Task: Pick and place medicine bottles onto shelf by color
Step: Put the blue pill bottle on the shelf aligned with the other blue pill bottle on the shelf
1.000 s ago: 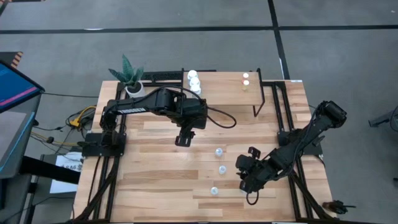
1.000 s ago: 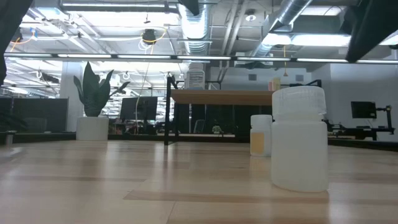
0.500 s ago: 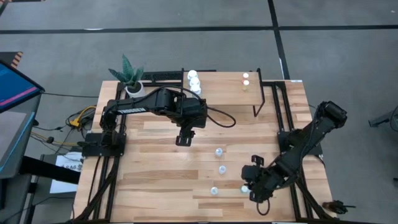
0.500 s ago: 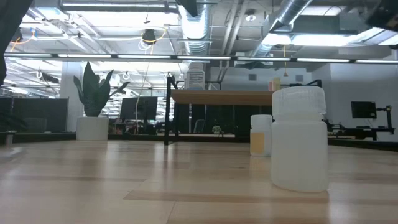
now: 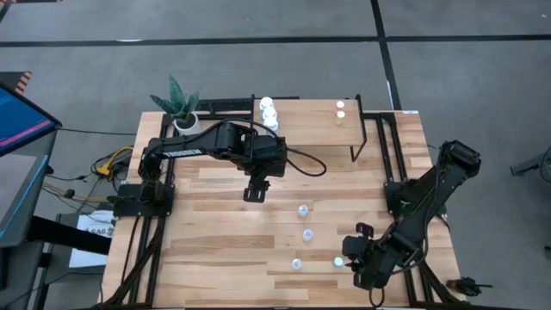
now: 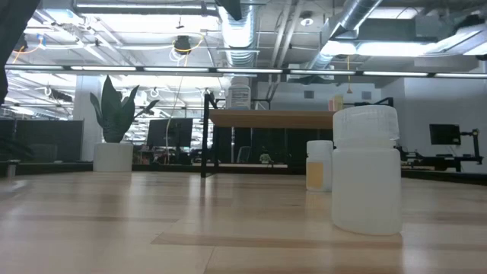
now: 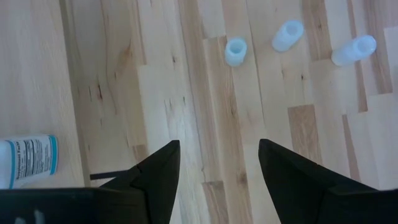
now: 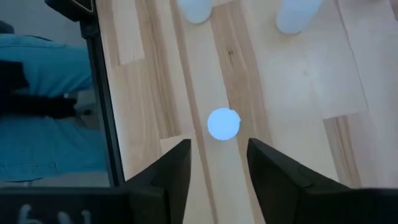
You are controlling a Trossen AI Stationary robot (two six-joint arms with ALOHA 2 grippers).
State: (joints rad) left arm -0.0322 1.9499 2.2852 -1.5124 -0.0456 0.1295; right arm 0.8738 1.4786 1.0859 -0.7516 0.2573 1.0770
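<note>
At the near right corner of the table (image 5: 215, 258), the right gripper (image 5: 355, 256) hangs low beside a small green-capped bottle (image 5: 338, 260); its own wrist view shows the two dark fingers (image 8: 166, 171) parted and empty, the bottle's round cap (image 8: 223, 123) standing just ahead of the gap, not yet between them; three pale translucent bottles (image 5: 303, 210) stand in a loose line on the planks between the two arms, apart from one another, the nearest of them (image 5: 296, 264) well apart from the green-capped one; the shelf (image 5: 310, 116) stands at the far edge, carrying three white bottles (image 5: 269, 112) at its left end and two small bottles (image 5: 340, 110) toward its right end; the left gripper (image 5: 254, 193) waits over mid-table, its fingers (image 7: 158, 177) spread with nothing between them, the translucent bottles ahead of it; a potted plant (image 5: 181, 108) stands at the far left corner; in the low view the closest translucent bottle (image 6: 366, 169) fills the foreground. Risk, as a judgement: the green-capped bottle is small and light, so a finger arriving off-centre could tip or roll it toward the neighbouring translucent bottle or the table edge; a grip taken on the cap alone might slip during the long carry to the shelf.
</note>
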